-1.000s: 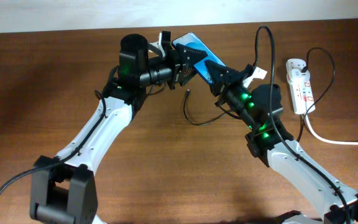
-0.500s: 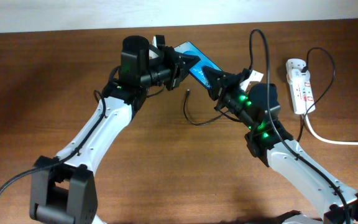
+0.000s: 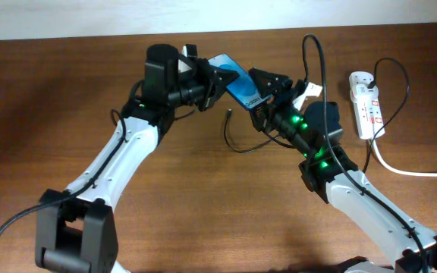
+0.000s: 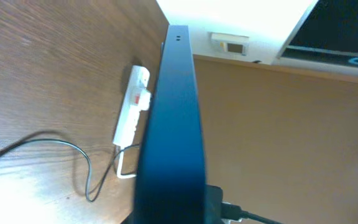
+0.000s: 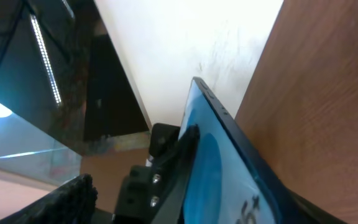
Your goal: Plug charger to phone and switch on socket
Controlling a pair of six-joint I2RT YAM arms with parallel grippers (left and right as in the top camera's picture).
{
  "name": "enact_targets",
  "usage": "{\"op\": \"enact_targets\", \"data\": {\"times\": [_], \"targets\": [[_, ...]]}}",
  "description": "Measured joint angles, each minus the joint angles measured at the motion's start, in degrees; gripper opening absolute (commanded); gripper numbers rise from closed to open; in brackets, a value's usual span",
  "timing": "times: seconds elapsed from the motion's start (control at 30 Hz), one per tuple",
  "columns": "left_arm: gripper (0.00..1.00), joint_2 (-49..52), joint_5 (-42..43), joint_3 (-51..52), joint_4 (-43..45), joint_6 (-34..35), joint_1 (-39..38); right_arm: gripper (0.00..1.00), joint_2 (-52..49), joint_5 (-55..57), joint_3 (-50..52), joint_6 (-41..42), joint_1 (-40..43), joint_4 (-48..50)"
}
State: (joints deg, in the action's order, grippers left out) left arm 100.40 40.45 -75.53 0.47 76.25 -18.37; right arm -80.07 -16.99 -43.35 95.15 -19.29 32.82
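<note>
Has carried the phone (image 3: 237,83) a little left and down since a second ago, with less of its length showing between the two wrists. Has left the charger (image 3: 237,145) and the socket (image 3: 367,106) where they lay.

Overhead: shows the phone off the table (image 3: 203,220), tilted, blue screen up, its far end pinched in the left gripper (image 3: 207,78). Puts the right gripper (image 3: 268,87) at the other end, opening to let go of it. Reads as a handover of the phone from the right gripper to the left. Finds the charger loose on the wood just below, its plug tip (image 3: 227,114) aimed up toward the phone, touched by neither gripper. Places the socket well apart at the right, with its white cord (image 3: 412,171) trailing off.

Left wrist: looks straight along the phone (image 4: 173,124), edge-on, a slim dark bar with two tiny holes near the far end. Hides the fingers themselves. Catches the socket (image 4: 132,106) beyond, a red switch just visible.

Right wrist: gives the phone (image 5: 229,162) close up, glossy blue face with a sliver of dark lettering, and the left gripper (image 5: 160,168) clamped on its far end. Shows a blurred finger of its own at the bottom left, spread wide.
</note>
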Motion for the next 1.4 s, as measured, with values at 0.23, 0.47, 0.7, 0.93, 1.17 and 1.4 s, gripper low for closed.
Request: {"op": "enact_targets", "data": {"times": [0.23,0.47,0.7,0.93,1.17,1.4], "targets": [[0.0,0.1,21.8,0.0,-3.2,-13.0,15.6,0.87,0.0,-11.4,-0.7,-25.2,12.7,-21.1],[0.0,0.1,41.9,0.0,-3.0,-19.7,20.7,0.8,0.0,-20.2,-0.6,-50.4,15.0,-38.8],[0.0,0.1,44.9,0.0,-3.1,-22.3,20.8,0.6,-1.5,-11.5,-21.3,-59.7,10.0,-69.5],[0.0,0.1,45.7,0.0,-3.6,-22.3,27.5,0.46,-25.2,-4.5,-53.9,-61.7,2.4,-82.8],[0.0,0.1,46.0,0.0,-3.5,-22.3,27.6,0.36,-48.4,-3.6,-61.7,-57.2,-2.3,-81.6],[0.0,0.1,45.9,0.1,-3.5,-22.3,27.6,0.35,-53.7,-2.4,-61.7,-56.1,-2.6,-78.2]]}}
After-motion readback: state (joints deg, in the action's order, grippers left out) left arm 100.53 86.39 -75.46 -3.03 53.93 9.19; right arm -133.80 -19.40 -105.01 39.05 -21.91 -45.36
